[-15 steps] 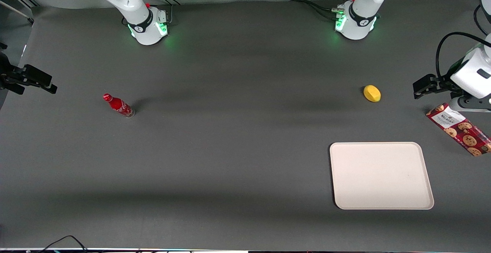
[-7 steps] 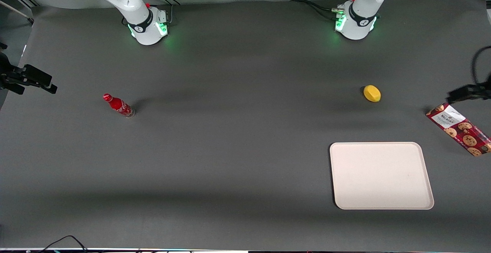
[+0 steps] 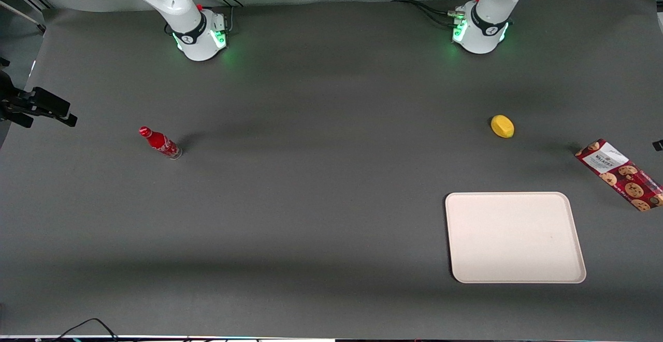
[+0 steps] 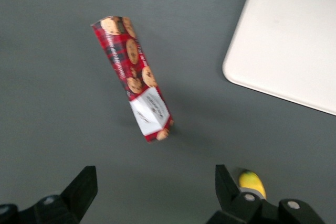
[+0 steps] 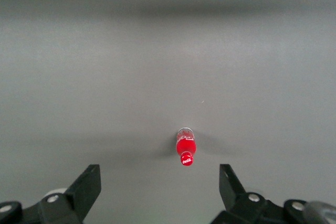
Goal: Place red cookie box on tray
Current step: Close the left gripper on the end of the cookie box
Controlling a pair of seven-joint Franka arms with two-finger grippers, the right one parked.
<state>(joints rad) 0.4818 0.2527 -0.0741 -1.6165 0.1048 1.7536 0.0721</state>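
Note:
The red cookie box [image 3: 619,174] lies flat on the dark table at the working arm's end, its white label end pointing away from the front camera. The cream-white tray [image 3: 515,237] sits beside it, a little nearer the front camera, with nothing on it. In the left wrist view my gripper [image 4: 156,190] hangs open above the bare table. The box [image 4: 134,77] lies ahead of the fingers, apart from them, label end closest. A rounded corner of the tray [image 4: 294,40] shows too. In the front view the gripper is almost entirely out of frame.
A yellow lemon [image 3: 502,126] rests farther from the front camera than the tray; in the wrist view the lemon [image 4: 252,182] shows close beside one finger. A small red bottle [image 3: 159,142] stands toward the parked arm's end.
My arm and gripper have slid sideways out of the front view, past the box toward the working arm's end. The box, tray and lemon have not moved.

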